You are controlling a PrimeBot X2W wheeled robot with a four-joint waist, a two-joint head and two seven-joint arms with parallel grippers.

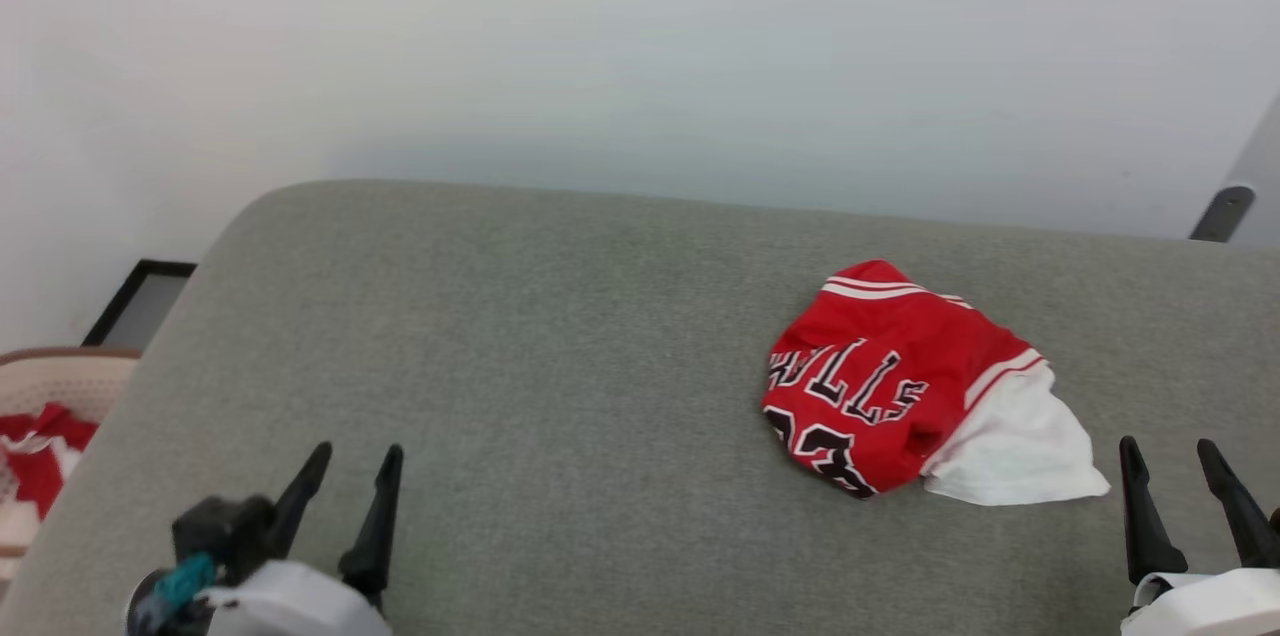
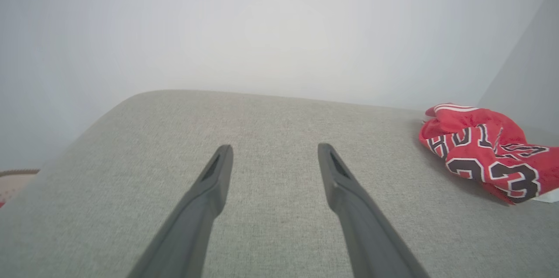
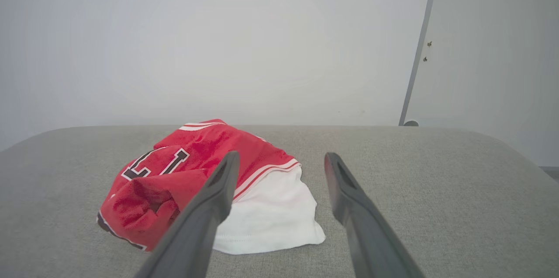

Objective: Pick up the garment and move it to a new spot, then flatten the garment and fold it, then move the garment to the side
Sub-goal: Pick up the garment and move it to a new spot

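Dark-fingered left tool (image 1: 358,448) and right tool (image 1: 1166,443) are hovering nearest, both spread wide, gripping nothing. Just beyond the right one, the garment (image 1: 880,366) is lying crumpled on the grey table (image 1: 500,336). It is looking soft and light, probably pinching best at the white sleeve (image 1: 1015,461).

I see a red shirt (image 1: 890,366) with black, white-edged print, red-white striped trim and one white sleeve, on a plain grey cushion (image 1: 500,366).
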